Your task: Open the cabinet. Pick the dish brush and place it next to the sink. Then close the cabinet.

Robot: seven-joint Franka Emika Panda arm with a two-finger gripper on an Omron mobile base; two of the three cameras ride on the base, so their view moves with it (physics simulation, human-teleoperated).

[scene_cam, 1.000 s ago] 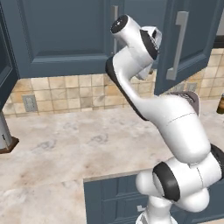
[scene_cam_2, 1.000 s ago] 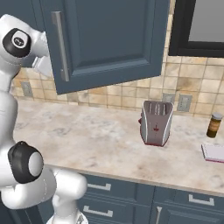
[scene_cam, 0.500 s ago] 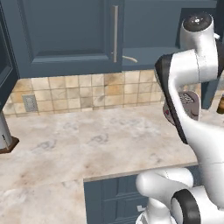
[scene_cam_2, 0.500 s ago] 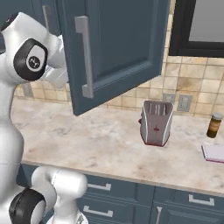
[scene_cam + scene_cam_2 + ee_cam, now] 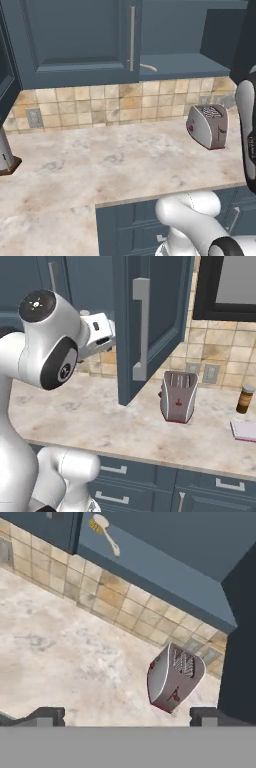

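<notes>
Inside the cabinet (image 5: 80, 45), on its bottom shelf, lies the dish brush (image 5: 106, 533); in the hand view its pale handle points toward the front edge of the shelf and its bristle head sits deeper inside. In the left base view the curved cream handle of the dish brush (image 5: 148, 66) shows just to the right of the closed left door. The right door (image 5: 150, 321) of the cabinet is swung far out, and the right base view shows it nearly edge-on with its long silver bar handle (image 5: 141, 331) facing the camera. The left door is shut, and its handle (image 5: 131, 37) stands upright.

The gripper (image 5: 127, 716) is spread wide with nothing between its two dark fingertips (image 5: 47, 715), and it holds nothing. It looks down over the marble counter (image 5: 100, 165) and toward the shelf, well apart from the brush. The white arm (image 5: 50, 346) reaches up beside the open door.

On the counter, below the open part of the cabinet, stands a silver toaster (image 5: 177, 396) in front of the tiled wall (image 5: 100, 102). To its right, in the right base view, stand a small brown jar (image 5: 244, 399) and a flat light item (image 5: 244, 430) at the picture's edge.
</notes>
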